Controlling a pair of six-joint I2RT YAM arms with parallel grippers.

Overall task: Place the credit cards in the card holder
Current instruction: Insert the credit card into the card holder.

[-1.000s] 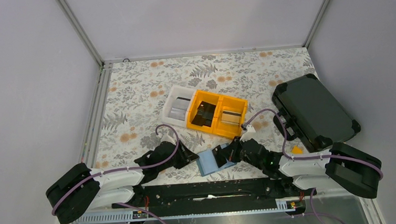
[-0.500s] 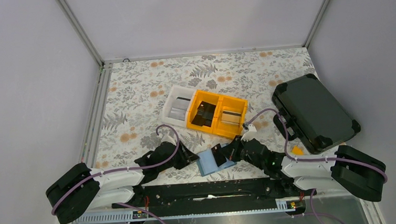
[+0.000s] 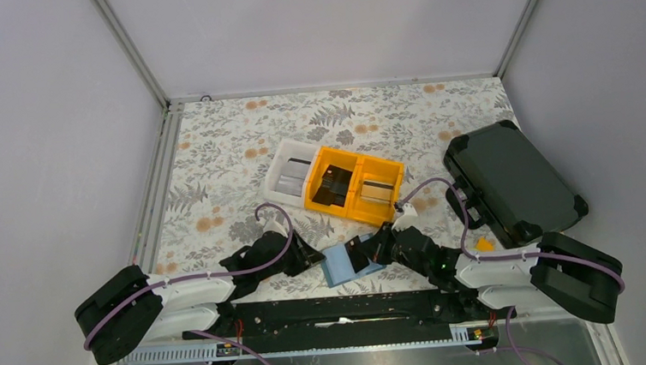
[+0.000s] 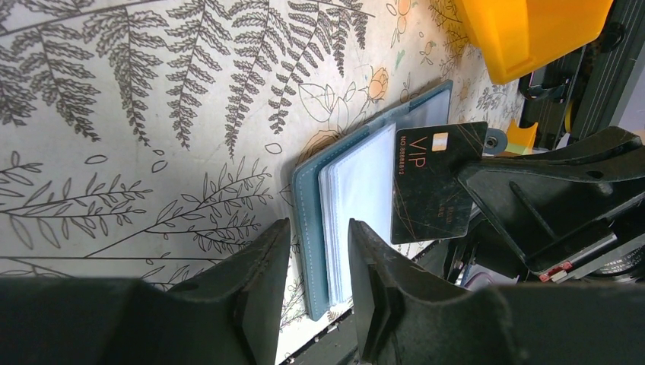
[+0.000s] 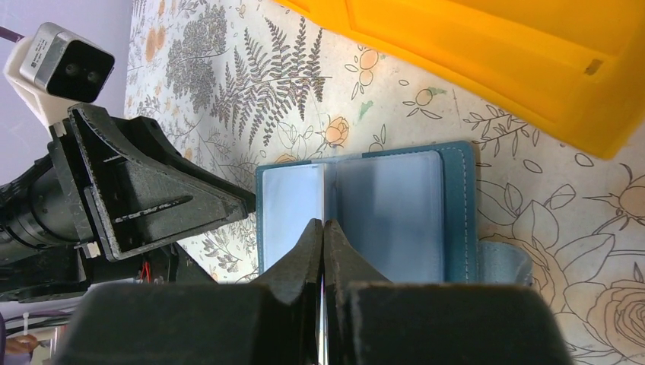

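The teal card holder point(image 3: 341, 265) lies open on the table between my two grippers, its pale inner pockets facing up point(image 4: 357, 190) point(image 5: 395, 213). My right gripper point(image 3: 374, 246) point(image 5: 323, 223) is shut on a black credit card point(image 4: 433, 182) marked VIP and holds it edge-down over the holder's middle fold. My left gripper point(image 3: 314, 253) point(image 4: 319, 228) is open, with its jaws on either side of the holder's left cover edge. More cards lie in the bins: dark ones point(image 3: 333, 186) and pale ones point(image 3: 376, 189).
A white bin point(image 3: 277, 167) and two joined orange bins point(image 3: 355, 173) stand just behind the holder. A large black hard case point(image 3: 513, 182) lies at the right. A small orange piece point(image 3: 484, 243) sits by the case's near corner.
Almost nothing. The right arm's rear link shifted slightly and came back. Both grippers, the card and the holder stand as before.
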